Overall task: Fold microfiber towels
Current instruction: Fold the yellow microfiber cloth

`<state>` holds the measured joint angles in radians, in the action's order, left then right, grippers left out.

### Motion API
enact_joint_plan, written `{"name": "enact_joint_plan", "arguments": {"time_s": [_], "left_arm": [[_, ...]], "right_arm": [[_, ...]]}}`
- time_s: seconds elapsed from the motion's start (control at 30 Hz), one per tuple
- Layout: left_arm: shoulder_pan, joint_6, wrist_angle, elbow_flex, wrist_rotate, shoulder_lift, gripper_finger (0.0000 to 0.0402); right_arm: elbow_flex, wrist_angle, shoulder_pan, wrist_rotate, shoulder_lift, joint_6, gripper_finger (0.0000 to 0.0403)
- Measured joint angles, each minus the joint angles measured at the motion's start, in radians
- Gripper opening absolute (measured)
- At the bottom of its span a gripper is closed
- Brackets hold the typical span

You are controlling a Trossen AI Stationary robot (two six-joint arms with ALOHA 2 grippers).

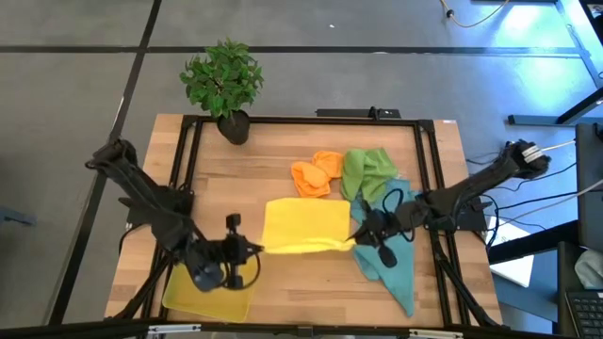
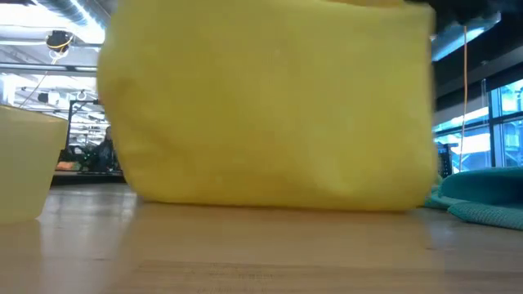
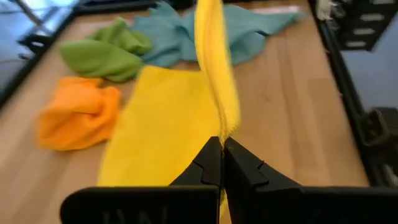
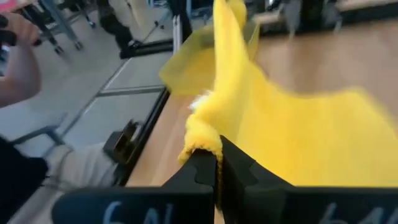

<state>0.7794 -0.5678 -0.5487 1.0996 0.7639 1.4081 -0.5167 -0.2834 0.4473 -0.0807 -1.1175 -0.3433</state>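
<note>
The yellow towel lies in the middle of the table, its near edge raised between my two grippers. In the low view it hangs like a curtain with its lower fold on the wood. My left gripper is shut on its near left corner. My right gripper is shut on its near right corner. The orange towel and the green towel lie bunched farther back. Teal-blue cloth lies under and beside my right gripper. My left gripper pinches the yellow towel's raised edge at its left end between its two shut fingers, coming level from the table's left. The edge runs away from the fingers, drawn fairly straight toward the other gripper. One layer or several, I cannot tell. My right gripper pinches the yellow towel's right near corner between its two shut fingers, coming level from the table's right. The cloth bunches at the fingertips, is lifted off the table there, and slopes down to the part lying flat.
A yellow plastic tray stands at the near left, also in the low view. A potted plant stands at the far left edge. A black frame runs round the table. A person's hand shows beyond the table.
</note>
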Motion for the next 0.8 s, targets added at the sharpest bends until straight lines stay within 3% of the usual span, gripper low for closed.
{"name": "enact_joint_plan", "arguments": {"time_s": [0.27,0.4,0.47,0.8], "left_arm": [[-0.031,-0.002,0.048,0.000,-0.098,0.147,0.0000],[-0.072,-0.002,0.034,0.000,-0.117,0.178,0.0000],[-0.102,-0.005,-0.001,0.000,-0.122,0.179,0.0000],[-0.278,0.034,-0.185,0.000,-0.207,0.179,0.0000]], "right_arm": [[0.181,-0.155,0.070,-0.063,-0.001,-0.099,0.0003],[0.214,-0.109,0.068,-0.278,0.000,-0.120,0.0002],[0.230,-0.102,0.050,-0.337,-0.001,-0.121,0.0002],[0.241,-0.101,-0.049,-0.344,-0.001,-0.086,0.0002]]}}
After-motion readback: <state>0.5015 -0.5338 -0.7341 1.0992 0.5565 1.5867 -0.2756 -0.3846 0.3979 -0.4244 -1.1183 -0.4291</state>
